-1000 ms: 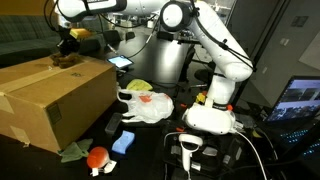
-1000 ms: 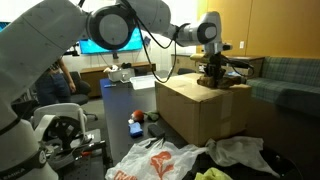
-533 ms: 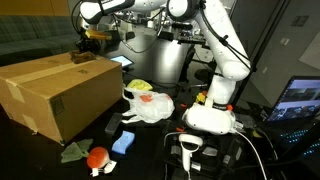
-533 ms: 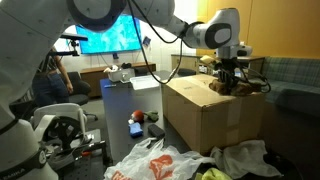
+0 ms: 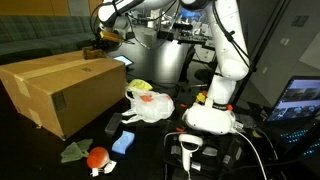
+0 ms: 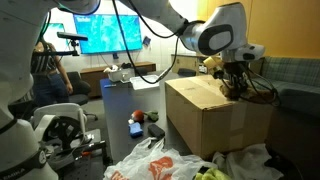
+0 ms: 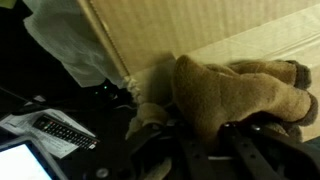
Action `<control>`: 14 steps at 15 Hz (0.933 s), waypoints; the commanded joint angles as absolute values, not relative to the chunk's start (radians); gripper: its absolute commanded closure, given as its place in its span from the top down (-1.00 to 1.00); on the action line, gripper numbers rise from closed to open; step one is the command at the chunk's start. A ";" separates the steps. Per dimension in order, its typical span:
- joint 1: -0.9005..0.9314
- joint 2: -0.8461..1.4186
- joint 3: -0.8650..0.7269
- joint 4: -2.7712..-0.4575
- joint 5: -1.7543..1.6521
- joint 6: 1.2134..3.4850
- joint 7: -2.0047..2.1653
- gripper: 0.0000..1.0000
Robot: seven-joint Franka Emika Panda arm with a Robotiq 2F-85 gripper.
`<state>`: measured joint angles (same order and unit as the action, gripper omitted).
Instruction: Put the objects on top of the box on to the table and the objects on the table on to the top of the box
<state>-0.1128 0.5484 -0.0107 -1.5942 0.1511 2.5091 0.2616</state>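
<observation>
My gripper [image 5: 94, 47] is shut on a brown plush toy [image 7: 232, 88], which fills the wrist view between the dark fingers [image 7: 232, 130]. The toy [image 5: 92, 53] hangs just over the far edge of the box [image 5: 58, 88], a big brown carton, also seen from the opposite side as the box [image 6: 212, 118] under my gripper [image 6: 233, 76]. On the black table [image 5: 150, 150] beside the carton lie a red ball-like toy [image 5: 97, 156], a green cloth [image 5: 73, 151] and a blue block [image 5: 122, 142].
A crumpled plastic bag [image 5: 150, 104] with an orange print, a yellow item beside it, lies near the robot base [image 5: 212, 115]. A handheld controller [image 5: 189, 148] and a laptop [image 5: 298, 98] stand at the front. A grey couch [image 6: 122, 105] stands behind the carton. A remote [image 7: 62, 129] lies below.
The arm has carried the plush toy sideways along the top of the box to its far edge, with the grip unchanged. The box has shifted a little; the small things on the table have not moved.
</observation>
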 commanded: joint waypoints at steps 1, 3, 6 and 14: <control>-0.130 0.381 -0.032 -1.841 0.188 2.677 0.199 -0.94; -0.145 0.313 -0.052 -1.943 0.186 2.727 0.192 -0.94; -0.154 0.199 -0.099 -2.107 0.167 2.724 0.204 -0.94; -0.170 -0.048 -0.216 -2.405 0.034 2.571 0.299 -0.94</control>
<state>-0.1581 0.0581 -0.1994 -2.3205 0.1088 2.6347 0.2338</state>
